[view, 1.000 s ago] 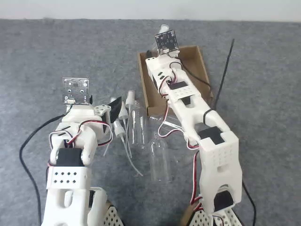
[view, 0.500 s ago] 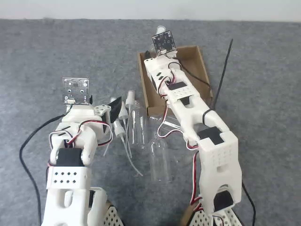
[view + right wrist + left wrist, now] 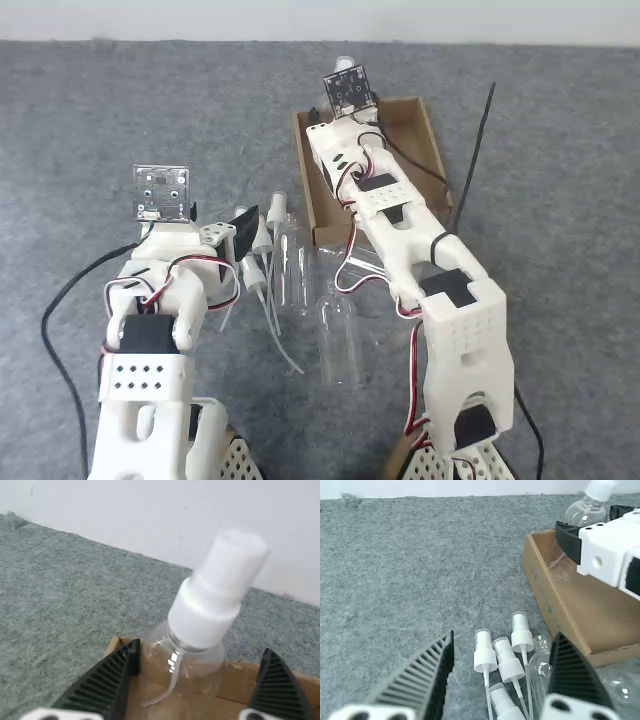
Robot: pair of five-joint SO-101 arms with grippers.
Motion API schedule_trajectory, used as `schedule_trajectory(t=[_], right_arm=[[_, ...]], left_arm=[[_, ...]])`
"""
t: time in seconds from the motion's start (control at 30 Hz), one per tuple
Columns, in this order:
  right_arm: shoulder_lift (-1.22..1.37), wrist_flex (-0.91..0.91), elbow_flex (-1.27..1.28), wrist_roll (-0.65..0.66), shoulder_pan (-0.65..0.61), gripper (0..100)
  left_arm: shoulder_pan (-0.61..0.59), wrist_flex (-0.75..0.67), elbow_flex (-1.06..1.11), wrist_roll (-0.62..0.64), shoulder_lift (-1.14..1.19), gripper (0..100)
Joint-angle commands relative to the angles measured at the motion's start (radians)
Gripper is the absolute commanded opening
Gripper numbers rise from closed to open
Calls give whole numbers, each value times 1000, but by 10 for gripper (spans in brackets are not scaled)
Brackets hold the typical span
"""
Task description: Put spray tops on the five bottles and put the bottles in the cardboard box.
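Observation:
A clear bottle with a white spray top [image 3: 216, 597] stands tilted at the far end of the cardboard box [image 3: 428, 140]. My right gripper [image 3: 200, 650] is open around it, one black finger [image 3: 112, 677] on each side of its body. The same bottle [image 3: 592, 505] also appears in the left wrist view, above the box [image 3: 580, 610]. My left gripper [image 3: 503, 636] hangs open above several loose white spray tops [image 3: 507, 657]. Beside them lies an uncapped clear bottle [image 3: 540, 670]. Two uncapped bottles [image 3: 290, 265] [image 3: 340, 345] lie between the arms.
A thin black cable on the right arm sticks out to the right of the box. A third clear bottle [image 3: 365, 262] lies partly under the right arm [image 3: 390, 205]. Open carpet stretches to the far left and far right.
The right wrist has barely moved over the box's far end. The left arm and the loose bottles have not moved.

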Motion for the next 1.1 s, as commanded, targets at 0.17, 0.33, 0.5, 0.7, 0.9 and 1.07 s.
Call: schedule_trajectory(t=[0.17, 0.33, 0.5, 0.7, 0.9, 1.07], right_arm=[[-117, 47, -69, 18, -10, 319], [-133, 50, -69, 18, -21, 319], [-137, 48, -74, 18, -25, 321], [-136, 148, -184, 18, -24, 321], [-137, 236, -310, 18, -18, 319], [-139, 433, -502, 18, -15, 319]], left_arm=[[-2, -26, -5, 9, -26, 283], [0, -26, -5, 9, -25, 283], [0, -26, -5, 9, -25, 283], [23, -25, 5, 9, -25, 283], [26, -26, 5, 9, -25, 283], [25, -26, 5, 9, -25, 283]])
